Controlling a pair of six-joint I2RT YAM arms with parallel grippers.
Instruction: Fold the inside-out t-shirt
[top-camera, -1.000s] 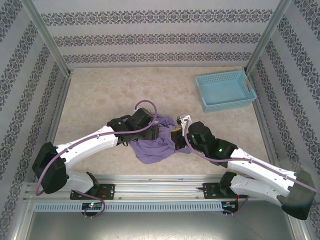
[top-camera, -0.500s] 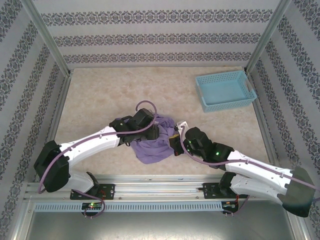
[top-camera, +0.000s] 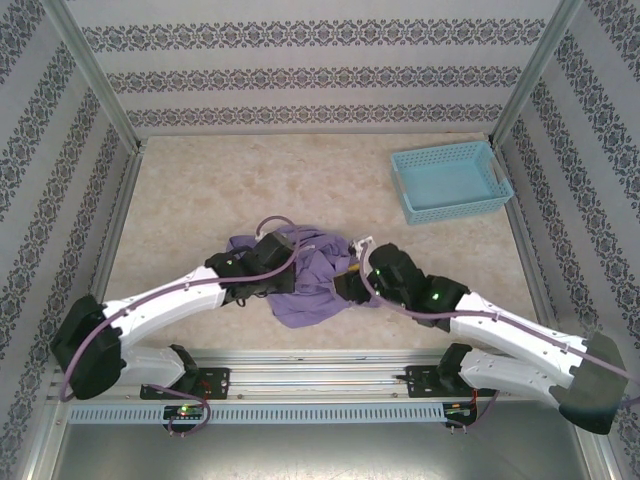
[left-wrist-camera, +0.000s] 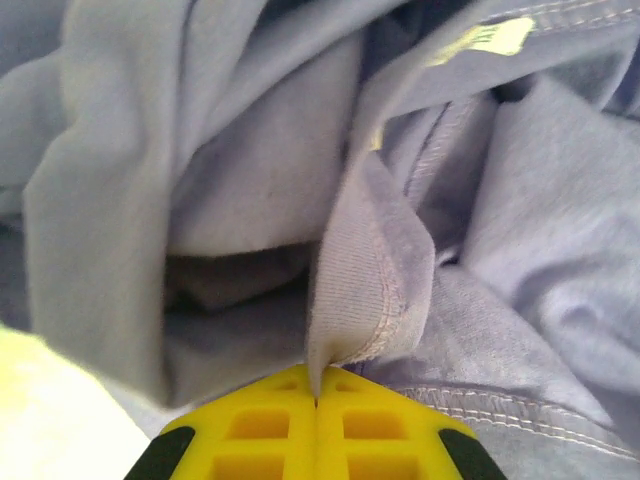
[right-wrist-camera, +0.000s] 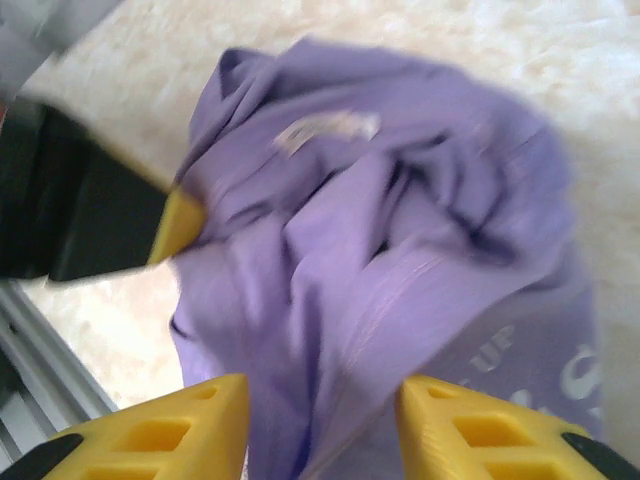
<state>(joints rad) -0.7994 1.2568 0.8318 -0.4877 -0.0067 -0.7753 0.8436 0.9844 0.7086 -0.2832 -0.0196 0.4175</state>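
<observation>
The inside-out t-shirt (top-camera: 310, 285) lies as a crumpled lavender heap on the table between the two arms. My left gripper (left-wrist-camera: 318, 388) is shut, its yellow fingers pinching a stitched fold of the t-shirt (left-wrist-camera: 370, 260) that rises from the jaws. From above, the left gripper (top-camera: 290, 268) sits on the heap's left part. My right gripper (right-wrist-camera: 320, 415) is open over the t-shirt (right-wrist-camera: 400, 190), with cloth under the gap and nothing pinched. It hangs over the heap's right edge (top-camera: 350, 283). Pale lettering (right-wrist-camera: 520, 355) shows at the lower right.
A light blue lattice basket (top-camera: 450, 182) stands at the far right of the beige table (top-camera: 250, 180). Patterned walls close in three sides. A metal rail (top-camera: 320, 385) runs along the near edge by the arm bases.
My left gripper has shut on a fold. My right gripper has opened and let go of the shirt.
</observation>
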